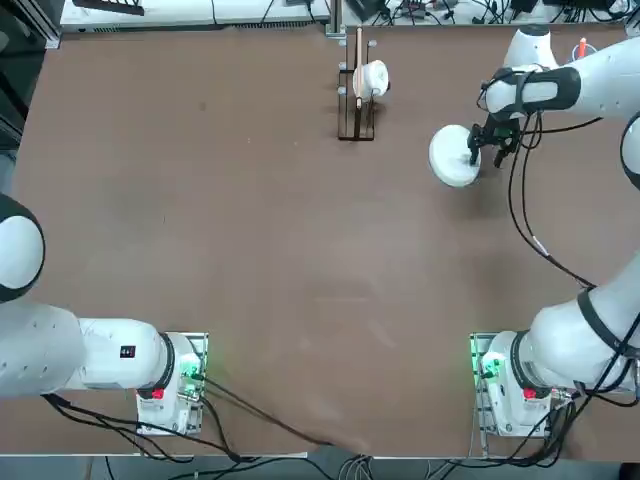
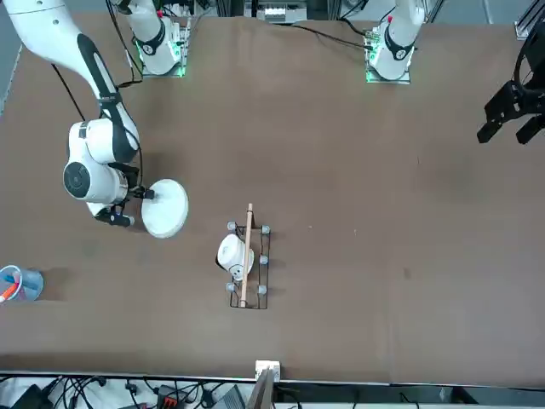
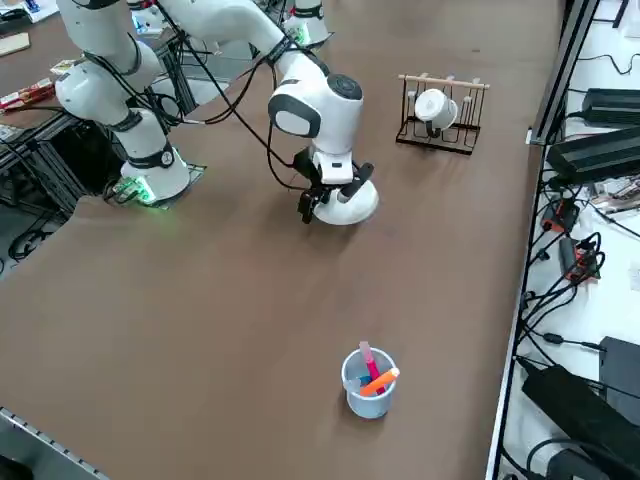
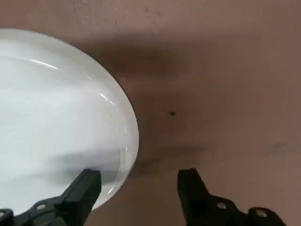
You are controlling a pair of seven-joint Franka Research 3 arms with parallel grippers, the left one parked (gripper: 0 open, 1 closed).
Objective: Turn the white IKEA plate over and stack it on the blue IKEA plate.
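Right pincer [image 4: 138,186] spread, straddling rim | white IKEA plate [image 4: 56,122] partly cut off

We take the wooden-and-wire cup rack [image 1: 356,92] at the table's [image 1: 250,250] far edge as our landmark. In its wires lies a small white cup [image 1: 373,78], tipped on its side. The round white plastic plate [image 1: 453,155] lies on the table to the rack's right and nearer the robot, in the top view. The right gripper [image 1: 489,148] stands at that plate's rim on the side away from the rack, one finger [image 4: 80,190] over the plate's edge and the other over bare table. Farther right of the rack, well apart, beyond the plate, a small translucent cup [image 3: 367,383] stands holding pens [image 3: 375,376].
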